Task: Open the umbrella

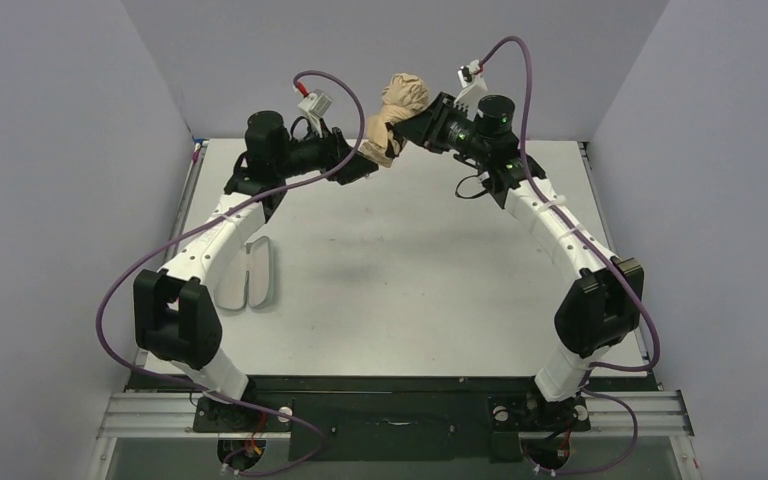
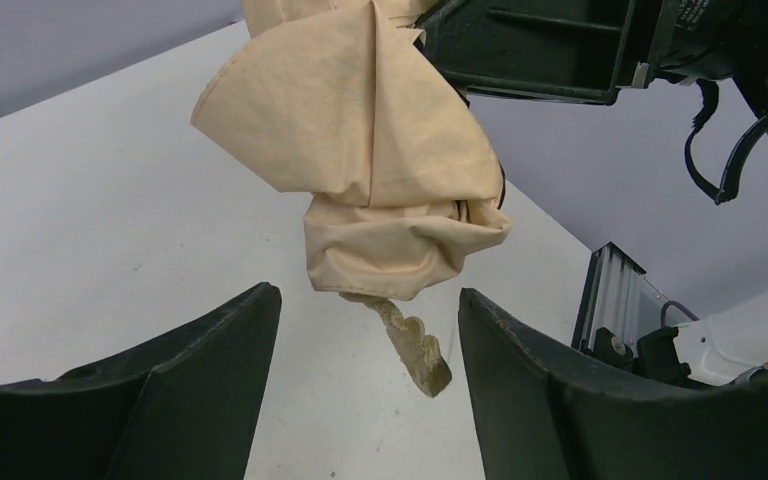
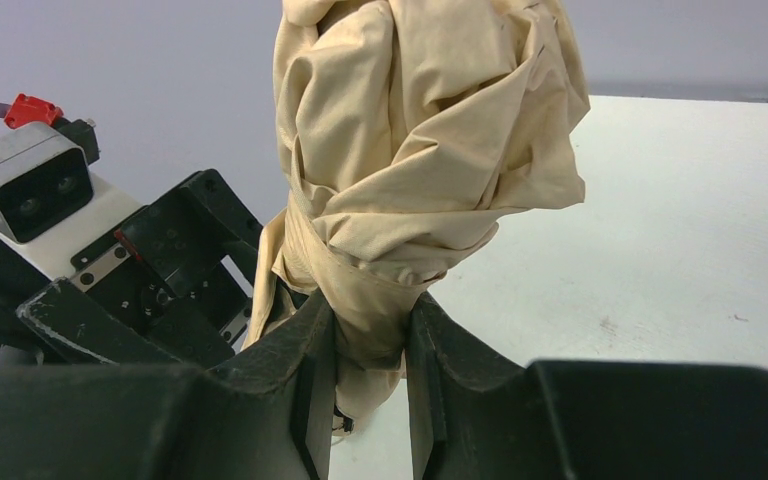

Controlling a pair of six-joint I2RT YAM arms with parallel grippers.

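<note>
The folded tan umbrella (image 1: 397, 108) is held in the air over the far middle of the table. My right gripper (image 1: 422, 122) is shut on it; in the right wrist view the fingers (image 3: 315, 350) pinch a narrow part of the bunched canopy (image 3: 430, 150). My left gripper (image 1: 362, 163) is open just below and left of the umbrella's lower end. In the left wrist view the canopy bundle (image 2: 380, 180) hangs just above the open gripper (image 2: 368, 300), and a frilled tan strap (image 2: 415, 345) dangles between the fingertips, touching neither. The shaft and handle are hidden.
A pale grey open case with two rounded halves lies on the table by the left arm. The left wrist camera (image 3: 30, 185) and gripper body sit close beside the umbrella. Grey walls stand on three sides of the white table (image 1: 390, 270).
</note>
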